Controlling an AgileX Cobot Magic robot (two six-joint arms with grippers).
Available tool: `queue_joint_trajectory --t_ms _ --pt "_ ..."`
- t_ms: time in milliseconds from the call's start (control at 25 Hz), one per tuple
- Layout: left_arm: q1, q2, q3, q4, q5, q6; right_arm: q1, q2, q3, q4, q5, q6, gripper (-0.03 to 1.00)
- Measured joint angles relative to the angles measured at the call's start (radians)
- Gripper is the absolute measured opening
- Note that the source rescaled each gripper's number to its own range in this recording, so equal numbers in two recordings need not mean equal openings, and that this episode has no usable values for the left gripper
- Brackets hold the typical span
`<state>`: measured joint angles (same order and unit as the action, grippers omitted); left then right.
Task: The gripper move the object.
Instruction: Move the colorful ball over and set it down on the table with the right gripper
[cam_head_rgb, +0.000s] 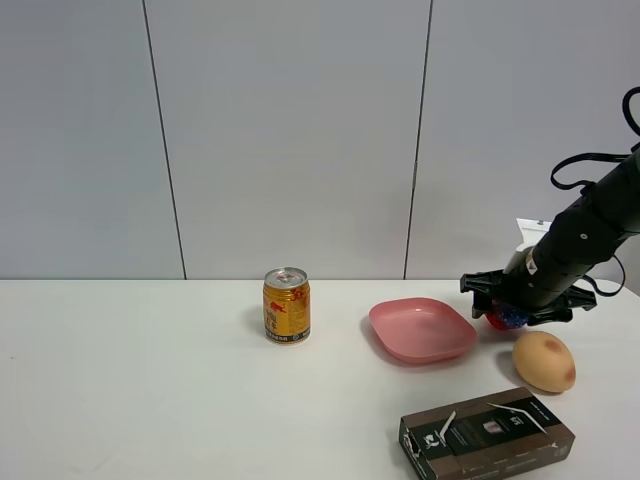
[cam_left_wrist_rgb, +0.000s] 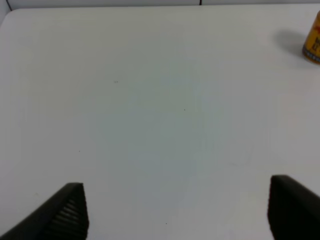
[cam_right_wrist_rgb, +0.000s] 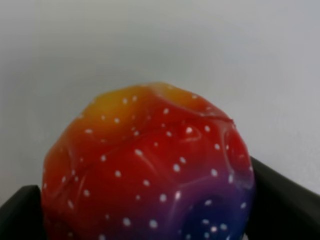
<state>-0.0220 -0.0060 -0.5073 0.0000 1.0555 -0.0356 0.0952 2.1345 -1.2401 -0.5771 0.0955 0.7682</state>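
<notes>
The right tool (cam_head_rgb: 507, 311) is clamped around the ball (cam_head_rgb: 506, 320), a jaw on each side, just past the pink plate's (cam_head_rgb: 421, 331) 3 o'clock edge. A tan egg (cam_head_rgb: 544, 361) lies at the ball's 5 o'clock. The grasp looks done, while carrying and release remain. The left tool (cam_left_wrist_rgb: 177, 202) hangs spread wide over the tabletop (cam_left_wrist_rgb: 150, 100), holding nothing.

Bright, even, diffuse light. Faint soft shadows beside can (cam_head_rgb: 286, 306) and under plate (cam_head_rgb: 422, 330). Left wrist view soft, grainy. Right wrist view: ball (cam_right_wrist_rgb: 150, 170) very close, slightly blurred.
</notes>
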Motion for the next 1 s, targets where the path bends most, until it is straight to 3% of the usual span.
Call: queue_joint_trajectory --t_ms 160,320,1000 --pt "0.0 0.0 0.0 0.0 0.0 0.0 0.0 0.0 0.0 0.0 -0.001 0.0 0.47" --pt "0.0 0.0 0.0 0.0 0.0 0.0 0.0 0.0 0.0 0.0 -0.001 0.0 0.55" --pt "0.0 0.0 0.0 0.0 0.0 0.0 0.0 -0.045 0.0 0.0 0.021 -0.001 0.55"
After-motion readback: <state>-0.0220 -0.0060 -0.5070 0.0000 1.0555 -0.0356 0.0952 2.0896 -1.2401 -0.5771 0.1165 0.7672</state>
